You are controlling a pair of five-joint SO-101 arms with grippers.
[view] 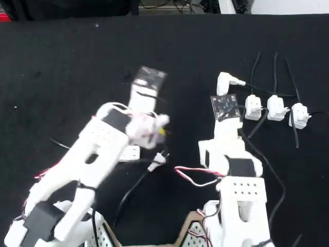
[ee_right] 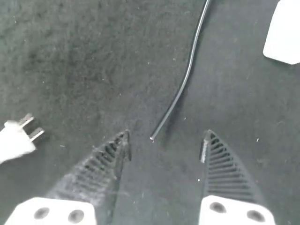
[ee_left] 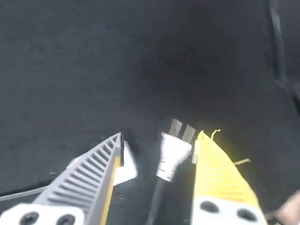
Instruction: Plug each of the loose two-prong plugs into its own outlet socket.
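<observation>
One black table (view: 61, 62) carries everything. The left arm (view: 97, 149) stretches out across its middle, and the right arm (view: 234, 170) stands nearer the right side.

Beside the right arm sits a row of three white units (view: 276, 107), each with a black cord leading off. I take these to be plugs already seated in their sockets. A white block (view: 129, 153), probably the free socket, lies half hidden under the left arm.

The plug (ee_left: 172, 150) on its black cord lies on the cloth just past the left arm's tip. It sits between the spread fingers of the left gripper (ee_left: 161, 136), with the yellow finger close beside it and the grey one a little off. Nothing is pinched yet.

The right gripper (ee_right: 166, 136) hangs over bare cloth with its fingers apart and nothing in them. The same plug (ee_right: 16, 136) lies outside the gap, beside one finger, and the loose end of a thin black cord (ee_right: 183, 79) points in between them.

The step in hand looks like the grasp of the plug. The next move calls for closing squarely on the plug's white body without pushing it askew. The plug must then be lifted and its two prongs lined up with the socket's slots before pressing in.
</observation>
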